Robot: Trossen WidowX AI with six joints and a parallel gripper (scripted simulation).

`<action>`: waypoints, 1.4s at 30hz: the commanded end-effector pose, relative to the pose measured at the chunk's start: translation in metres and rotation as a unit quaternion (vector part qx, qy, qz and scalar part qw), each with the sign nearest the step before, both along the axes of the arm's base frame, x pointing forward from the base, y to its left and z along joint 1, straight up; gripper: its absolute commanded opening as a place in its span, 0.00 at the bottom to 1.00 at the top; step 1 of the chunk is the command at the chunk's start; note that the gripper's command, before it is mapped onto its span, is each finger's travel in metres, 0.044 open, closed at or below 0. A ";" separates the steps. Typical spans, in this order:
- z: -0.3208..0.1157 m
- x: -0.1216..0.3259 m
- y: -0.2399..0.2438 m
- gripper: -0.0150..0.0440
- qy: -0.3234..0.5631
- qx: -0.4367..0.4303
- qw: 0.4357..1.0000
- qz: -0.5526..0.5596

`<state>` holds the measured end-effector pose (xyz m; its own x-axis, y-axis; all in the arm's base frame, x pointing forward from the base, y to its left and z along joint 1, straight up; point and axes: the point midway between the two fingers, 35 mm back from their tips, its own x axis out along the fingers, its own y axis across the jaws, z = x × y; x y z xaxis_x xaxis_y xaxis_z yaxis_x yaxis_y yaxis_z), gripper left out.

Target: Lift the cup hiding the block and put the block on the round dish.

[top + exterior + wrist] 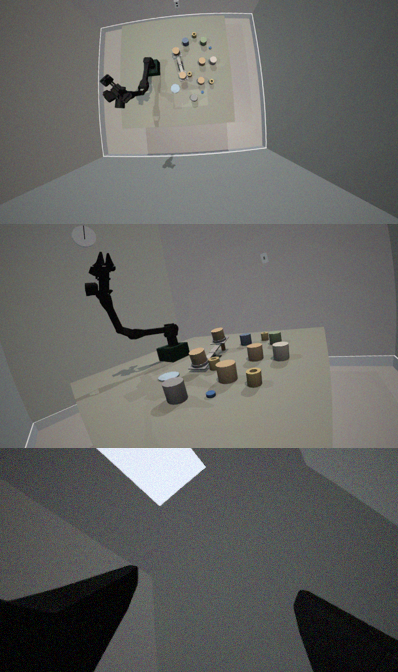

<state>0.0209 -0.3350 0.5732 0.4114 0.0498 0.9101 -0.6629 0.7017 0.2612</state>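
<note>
My gripper is open and empty, raised high with its fingers up, away from the balance. The balance beam looks tilted, with the end nearer the dish lower. One orange-topped cup stands on that low end. The matching cup stands on the higher far end, above a brown post. Both cups are upright on their plates, and no block shows. The pale blue round dish lies bare near the low end.
A yellow hollow cylinder stands close beside the low-end cup. A grey cylinder is near the dish. Loose orange-topped cylinders, a white one, a blue one and a green one stand beyond the balance.
</note>
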 end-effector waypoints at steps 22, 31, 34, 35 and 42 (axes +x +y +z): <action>0.013 -0.054 0.212 1.00 0.031 -0.265 0.953 -0.144; -0.013 -0.028 0.295 1.00 0.080 -0.381 0.900 -0.196; -0.026 -0.014 0.317 1.00 0.103 -0.416 0.879 -0.208; -0.030 -0.009 0.324 1.00 0.111 -0.427 0.872 -0.211; -0.069 0.031 0.361 1.00 0.176 -0.494 0.820 -0.227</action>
